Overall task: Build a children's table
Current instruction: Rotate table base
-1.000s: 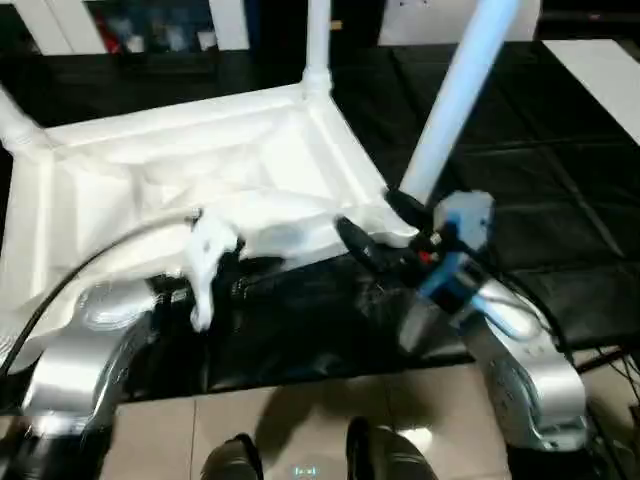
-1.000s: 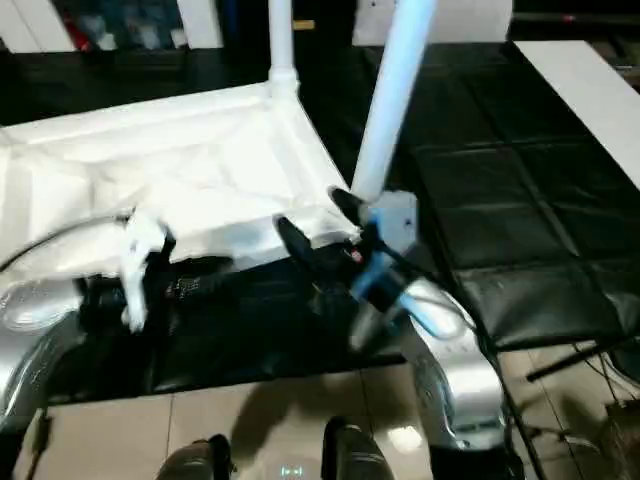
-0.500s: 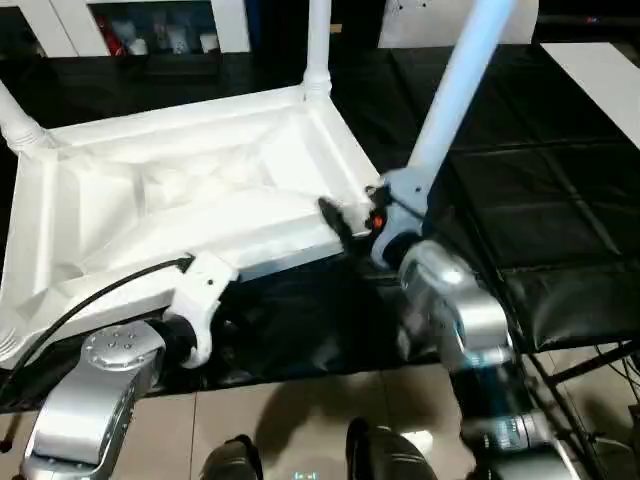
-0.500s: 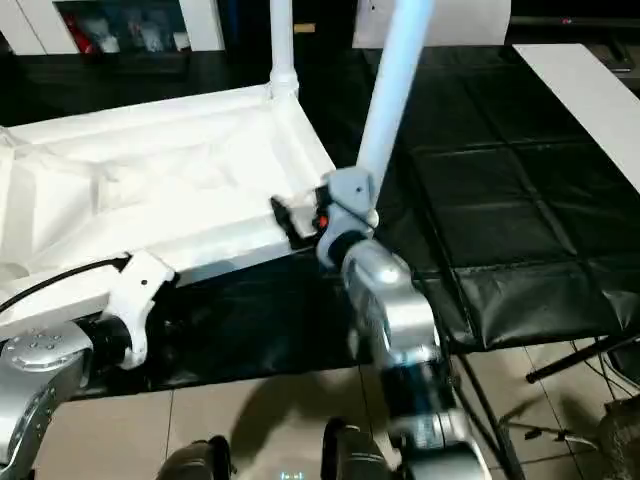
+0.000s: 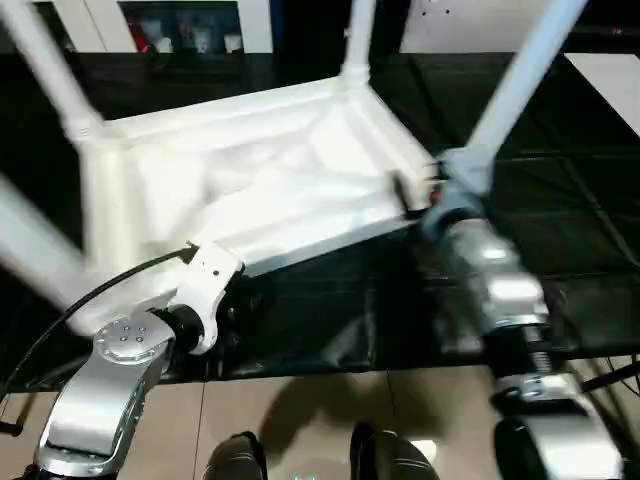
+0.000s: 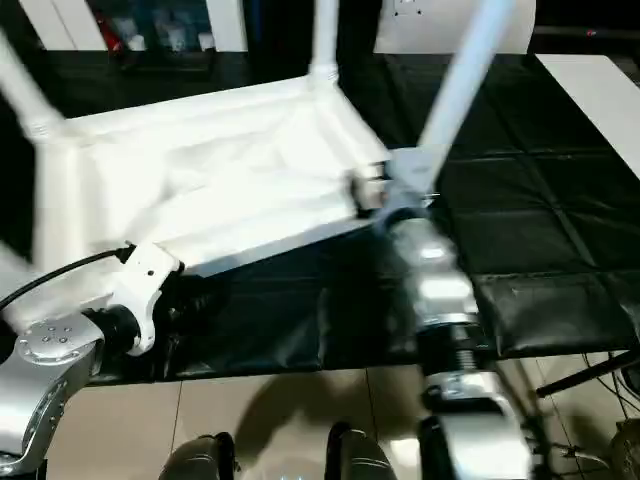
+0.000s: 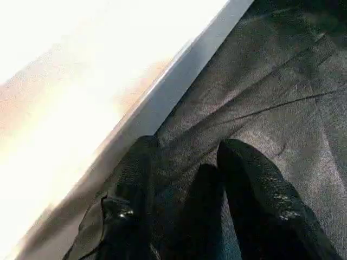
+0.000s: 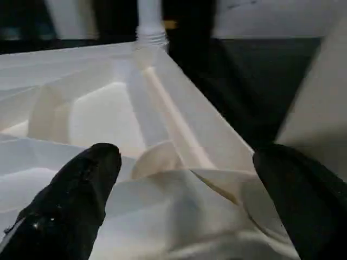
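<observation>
Right wrist view shows your right tool [image 8: 184, 206] spread wide at the upturned table's [image 5: 250, 180] near corner (legs up); your left tool [image 7: 184, 179], half open, holds nothing.

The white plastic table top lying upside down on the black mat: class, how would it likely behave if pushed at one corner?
The white plastic table top would probably move as one stiff piece, given its ribbed underside. It looks hollow, so likely light. With round white legs standing up, it may slide on the black mat or tip.
</observation>
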